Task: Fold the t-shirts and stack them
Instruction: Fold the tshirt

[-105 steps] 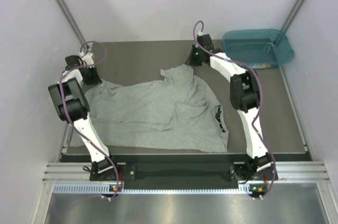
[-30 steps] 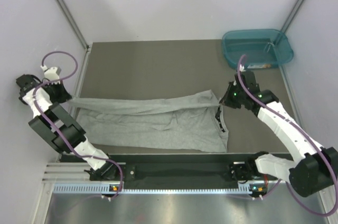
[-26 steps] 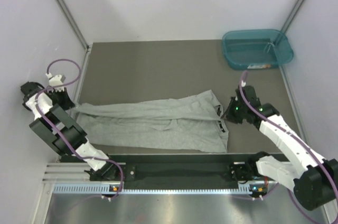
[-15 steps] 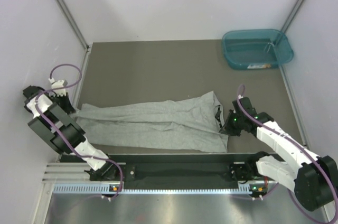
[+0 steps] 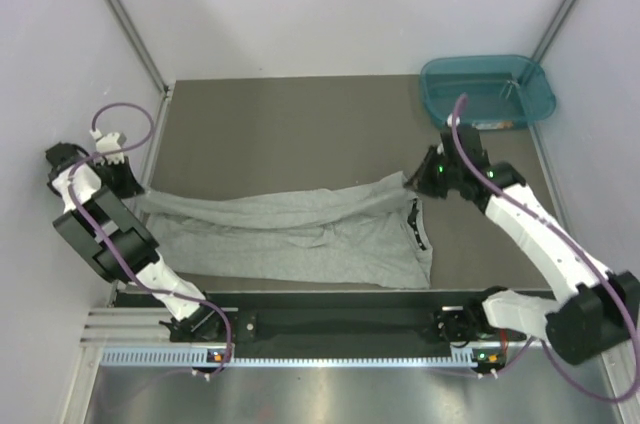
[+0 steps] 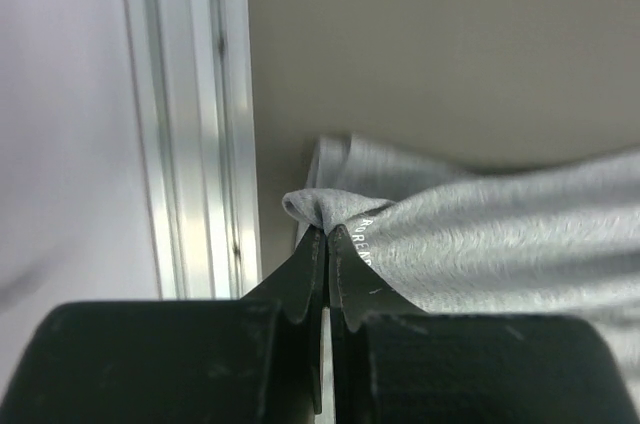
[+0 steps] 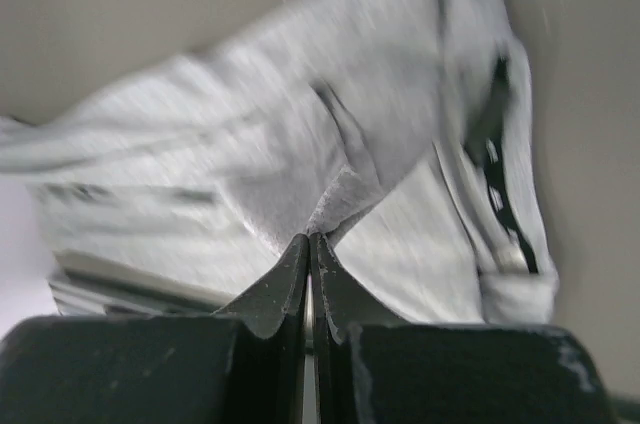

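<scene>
The dark grey table (image 5: 300, 114) fills the overhead view between pale walls; the light grey t-shirt (image 5: 300, 234) lies on its near half, toward 6 o'clock from the table's middle, spread as a long rumpled band running from 9 o'clock to 3 o'clock; its far edge is drawn into a taut fold between the two grippers, while its near part rests flat on the table; the right arm (image 5: 540, 234) reaches from its base at 5 o'clock up to the shirt's 3 o'clock end; the left arm (image 5: 100, 229) bends out to the table's 9 o'clock edge; the teal tub (image 5: 487, 91) sits in the far corner at 1 o'clock, well apart from the shirt; the left gripper (image 5: 125, 182) has its jaws pressed together on a bunched corner of the shirt, which the left wrist view shows pinched at the fingertips (image 6: 326, 234), just beside the aluminium rail (image 6: 190, 114); the right gripper (image 5: 412, 182) is likewise clamped narrow on a pleat of grey cloth, the pinch plain in the blurred right wrist view (image 7: 308, 236); the black neck label (image 5: 416, 224) lies at the shirt's 3 o'clock end, near that gripper on its 6 o'clock side.
</scene>
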Robot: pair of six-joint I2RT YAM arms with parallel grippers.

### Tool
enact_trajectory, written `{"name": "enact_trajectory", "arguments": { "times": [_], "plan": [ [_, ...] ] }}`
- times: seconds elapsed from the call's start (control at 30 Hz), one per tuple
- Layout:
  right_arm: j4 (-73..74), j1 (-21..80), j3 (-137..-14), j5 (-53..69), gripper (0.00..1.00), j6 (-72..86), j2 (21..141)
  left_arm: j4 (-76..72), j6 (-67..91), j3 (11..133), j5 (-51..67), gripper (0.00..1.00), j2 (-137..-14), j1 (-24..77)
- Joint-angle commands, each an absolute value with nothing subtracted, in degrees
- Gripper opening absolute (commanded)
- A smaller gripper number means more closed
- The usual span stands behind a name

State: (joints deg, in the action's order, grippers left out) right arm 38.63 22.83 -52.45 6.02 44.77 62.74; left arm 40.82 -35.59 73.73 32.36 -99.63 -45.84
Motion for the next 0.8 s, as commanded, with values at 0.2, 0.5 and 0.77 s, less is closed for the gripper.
{"name": "enact_trajectory", "arguments": {
  "times": [0.2,0.5,0.77],
  "plan": [
    [31.2,14.2,-74.2,5.8,0.0,35.0,82.9,23.0,-19.2,84.3,35.3,0.0,-102.7,-40.2],
    [33.0,12.7,-71.0,7.7,0.0,36.0,77.0,24.9,-19.7,82.0,35.3,0.0,-101.3,-41.0],
    [35.9,16.9,-46.5,9.1,0.0,44.6,60.8,33.3,-28.6,73.6,33.6,0.0,-97.3,-45.3]
  ]
}}
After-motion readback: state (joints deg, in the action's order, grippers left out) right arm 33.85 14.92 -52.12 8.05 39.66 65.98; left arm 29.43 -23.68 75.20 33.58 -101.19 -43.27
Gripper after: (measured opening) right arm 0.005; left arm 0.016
